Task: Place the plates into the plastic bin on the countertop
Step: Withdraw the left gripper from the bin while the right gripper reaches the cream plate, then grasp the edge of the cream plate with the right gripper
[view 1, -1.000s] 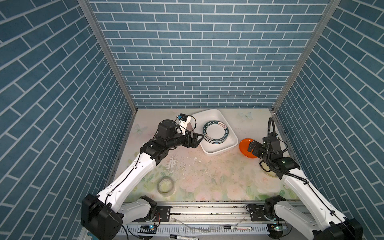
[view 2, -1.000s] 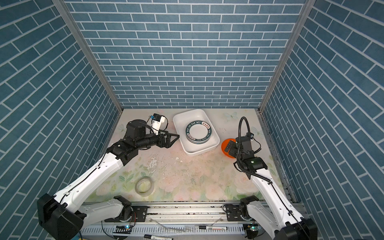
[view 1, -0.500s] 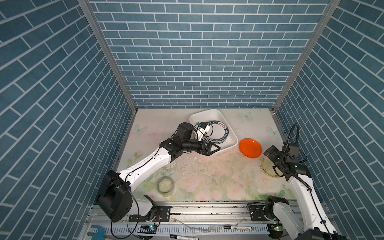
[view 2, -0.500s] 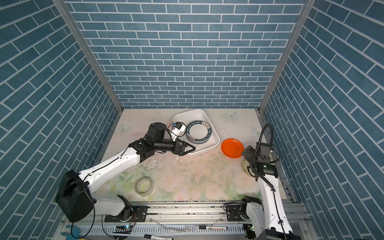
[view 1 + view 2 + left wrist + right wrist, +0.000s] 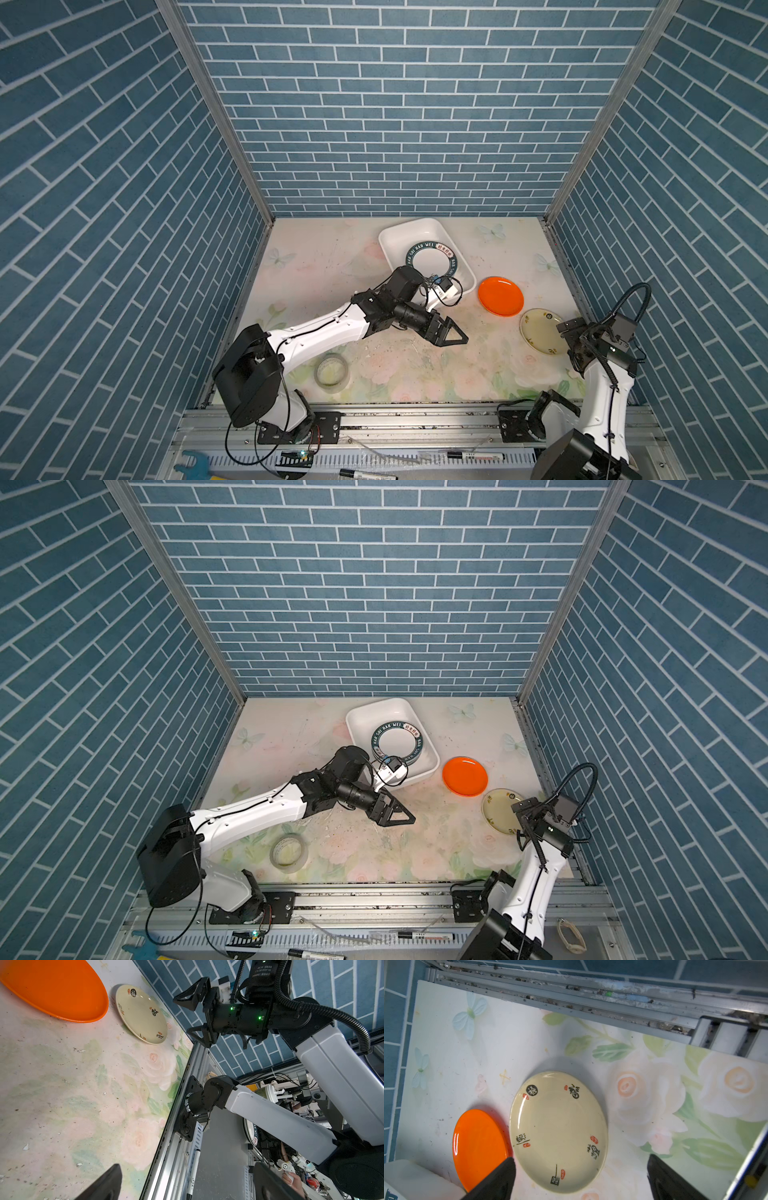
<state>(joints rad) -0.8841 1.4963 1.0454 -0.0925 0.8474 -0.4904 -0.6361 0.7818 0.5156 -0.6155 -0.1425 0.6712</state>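
Both top views: orange plate (image 5: 500, 296) and yellow plate (image 5: 540, 330) lay on the table (image 5: 332, 257) near the plastic bin (image 5: 411, 232); left jaws spread, empty. Right wrist view: right jaws spread above the yellow plate, likely stiff and slippery; pinch its rim.

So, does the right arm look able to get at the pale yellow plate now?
Probably yes. The right gripper hangs open close above the pale yellow plate, and nothing lies on the plate. The orange plate sits close beside it, which may crowd one finger.
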